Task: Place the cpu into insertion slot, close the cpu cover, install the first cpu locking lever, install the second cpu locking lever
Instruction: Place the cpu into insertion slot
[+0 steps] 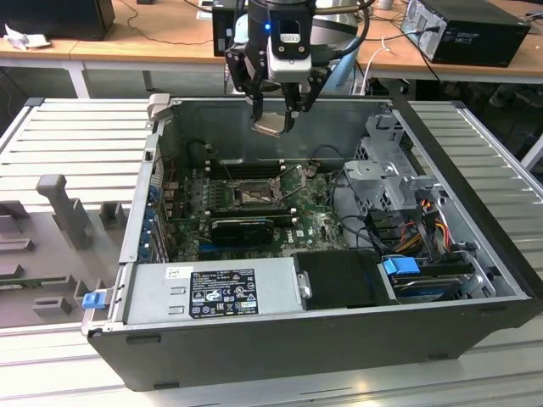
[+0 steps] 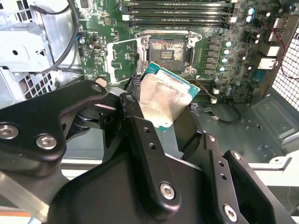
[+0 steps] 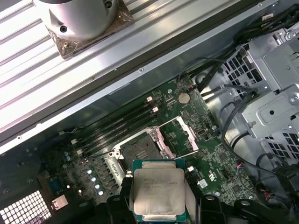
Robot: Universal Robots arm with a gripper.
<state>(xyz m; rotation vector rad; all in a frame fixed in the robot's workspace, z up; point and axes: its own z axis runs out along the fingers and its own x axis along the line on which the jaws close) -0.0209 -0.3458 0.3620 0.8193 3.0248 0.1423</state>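
Note:
My gripper (image 1: 274,119) hangs above the open computer case, shut on the cpu (image 1: 270,127), a flat square chip with a pale metallic face and green edge. Both wrist views show the cpu (image 2: 164,97) (image 3: 158,193) pinched by its edges between the black fingers (image 2: 134,100). It hangs tilted, well above the green board. The insertion slot (image 1: 252,195) (image 2: 167,50) (image 3: 139,150) lies bare below, a dark square with a silvery rim. The cpu cover (image 2: 122,58) (image 3: 180,135) stands swung open beside the slot.
Long black memory slots (image 1: 246,168) run behind the slot and a long black card (image 1: 242,227) lies in front of it. A grey power supply (image 1: 212,292) sits at the case front. A metal drive cage (image 1: 386,178) and cables (image 1: 424,225) crowd the exterior view's right.

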